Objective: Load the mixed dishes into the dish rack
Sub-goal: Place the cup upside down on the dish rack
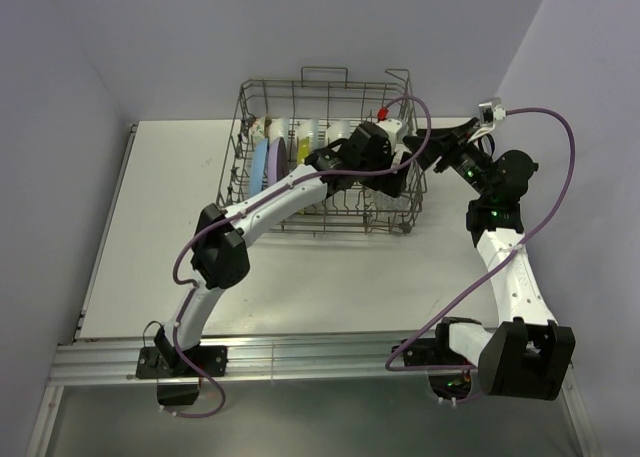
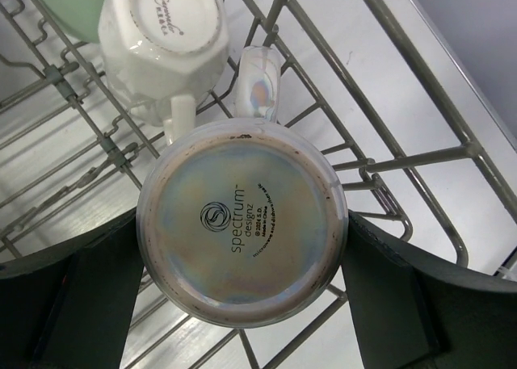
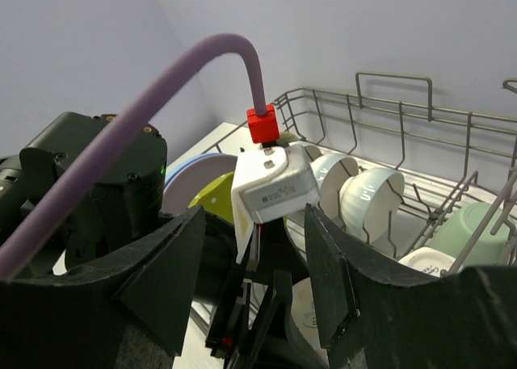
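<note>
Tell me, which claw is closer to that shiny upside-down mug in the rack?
Left. The left gripper straddles the shiny mug, a finger against each side. The right gripper hangs open at the dish rack's right end, well away from it.

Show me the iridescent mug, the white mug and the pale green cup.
iridescent mug (image 2: 242, 224), left wrist view, centre of its upturned base.
white mug (image 2: 174, 22), left wrist view, middle of its upturned base.
pale green cup (image 2: 69, 2), left wrist view, its wall at top left.

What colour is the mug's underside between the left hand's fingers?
Mug underside: iridescent pearly grey; best in left wrist view.
</note>
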Available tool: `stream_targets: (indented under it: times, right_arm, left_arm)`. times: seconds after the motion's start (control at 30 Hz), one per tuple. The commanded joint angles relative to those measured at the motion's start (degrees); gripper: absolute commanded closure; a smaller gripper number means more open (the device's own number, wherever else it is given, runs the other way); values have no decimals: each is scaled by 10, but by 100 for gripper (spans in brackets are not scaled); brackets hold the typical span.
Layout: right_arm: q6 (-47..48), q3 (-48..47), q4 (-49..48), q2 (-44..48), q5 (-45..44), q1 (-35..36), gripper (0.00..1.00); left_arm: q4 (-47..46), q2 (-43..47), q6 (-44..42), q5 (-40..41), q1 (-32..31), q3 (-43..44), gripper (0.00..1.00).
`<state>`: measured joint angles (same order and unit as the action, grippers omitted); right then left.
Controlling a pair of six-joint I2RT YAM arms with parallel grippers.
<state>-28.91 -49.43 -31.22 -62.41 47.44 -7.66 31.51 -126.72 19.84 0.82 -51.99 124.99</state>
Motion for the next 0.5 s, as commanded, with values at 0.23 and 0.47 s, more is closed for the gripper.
stream_targets:
  times: [0.23, 0.47]
  right_arm:
    - [-9, 0, -18, 18, -9, -5, 40]
    - [-13, 6, -24, 21, -10, -5, 40]
  left_arm:
    - [-113, 5, -23, -61, -16, 3, 99]
    - [-105, 3, -23, -71, -16, -15, 91]
